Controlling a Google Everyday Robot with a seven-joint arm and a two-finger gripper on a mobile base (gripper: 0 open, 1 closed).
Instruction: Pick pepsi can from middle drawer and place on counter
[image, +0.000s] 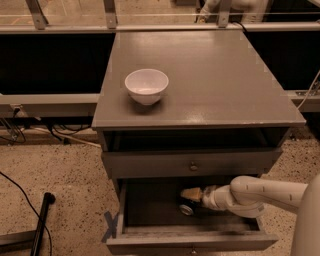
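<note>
The counter (215, 85) is the broad grey cabinet top. Below it the middle drawer (150, 210) is pulled out, with a grey floor and low walls. The pepsi can (187, 208) lies on its side deep in the drawer, dark, with a silver end facing me; most of it is hidden in shadow. My gripper (191, 195) reaches in from the right on a white arm, its tan fingertips right above the can and touching or almost touching it.
A white bowl (146, 86) stands on the counter's left part. The upper drawer front (192, 164) with a round knob overhangs the back of the open drawer. A black pole (41, 220) and cables lie on the speckled floor at left.
</note>
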